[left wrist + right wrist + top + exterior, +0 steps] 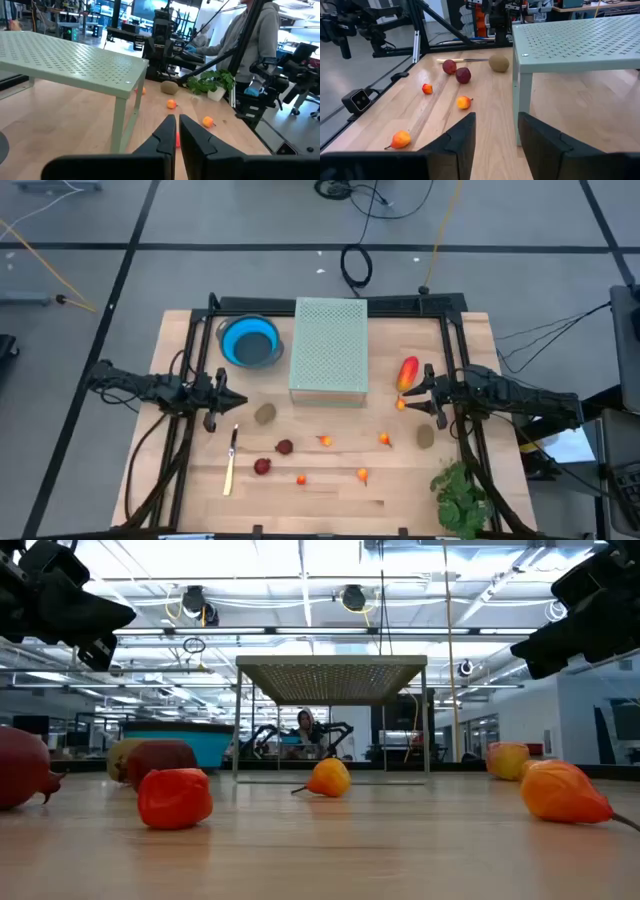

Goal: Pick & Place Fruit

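Hovering at the table's left, the left gripper (238, 403) has its fingers pressed together, holding nothing. Fruit lies scattered across the middle: a brownish oval (265, 414), two dark red pieces (284, 447), small orange ones (325, 441). Rightward, the right gripper (409, 396) hangs spread and empty just beside the red-and-yellow piece (407, 372).

Robotics lab / open-plan workshop. Beyond the wooden table (330, 470), the low view shows exposed ceiling ducts (350, 598), strip lights and glass partitions; cables (357, 262) trail over grey floor behind the table. More robot rigs (165, 35) and a person (250, 40) stand past the table's far side.
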